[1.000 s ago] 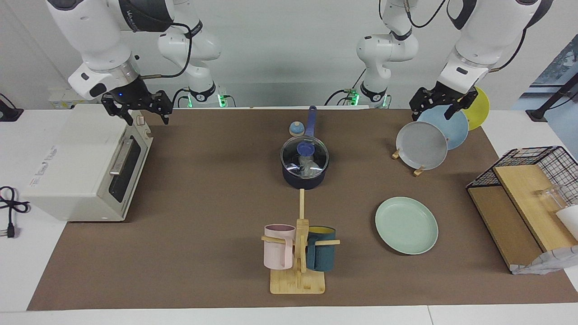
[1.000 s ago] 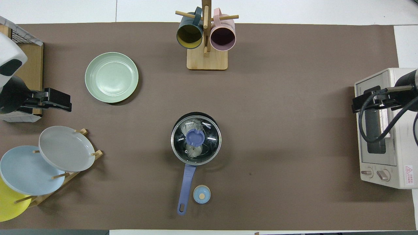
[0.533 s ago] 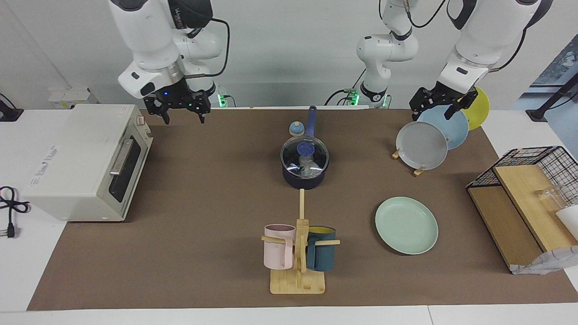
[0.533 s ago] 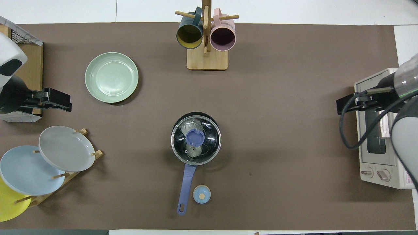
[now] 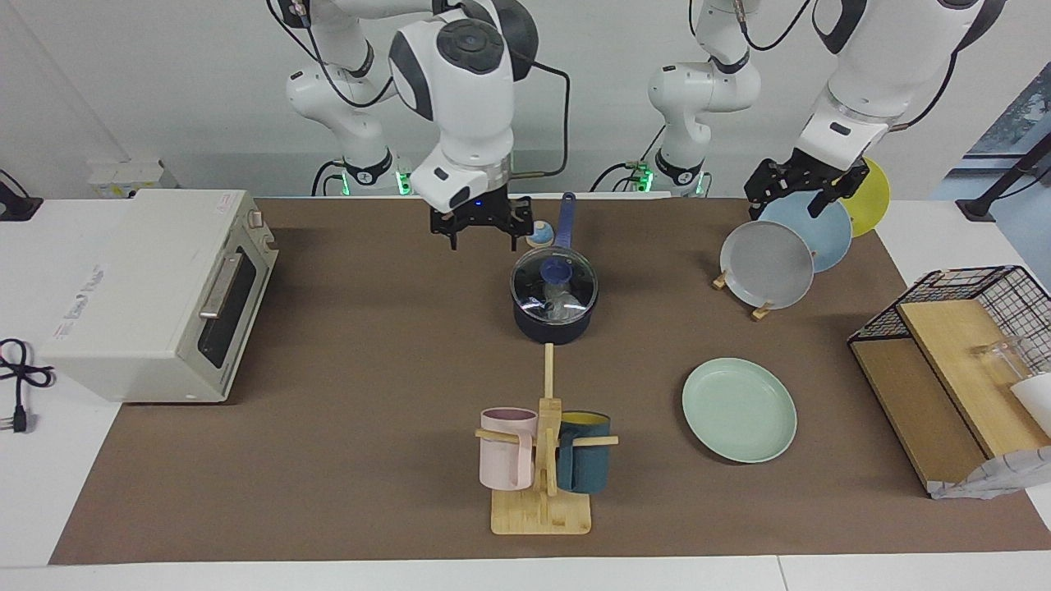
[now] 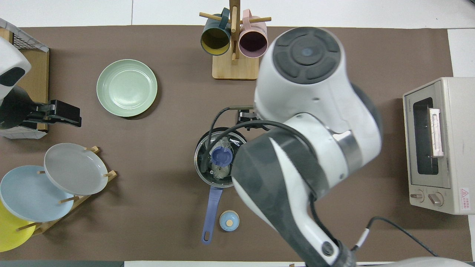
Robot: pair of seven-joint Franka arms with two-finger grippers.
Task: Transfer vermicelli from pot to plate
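The small dark navy saucepan (image 5: pixel 552 316) sits mid-table under a glass lid with a blue knob (image 5: pixel 555 269), its long blue handle pointing straight toward the robots. Whitish vermicelli (image 6: pixel 221 171) shows through the glass. The right gripper (image 5: pixel 481 232), fingers apart, hangs high beside the pan. The left gripper (image 5: pixel 803 190) waits, open, above the racked grey plate (image 5: pixel 766 264). The round mint-green plate (image 5: pixel 739 409) lies farther out.

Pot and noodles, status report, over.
Right gripper open, up beside the dark navy saucepan; left gripper open, waiting over the plate rack. Whitish vermicelli in saucepan. Glass lid on, blocking access. Mint-green plate bare.
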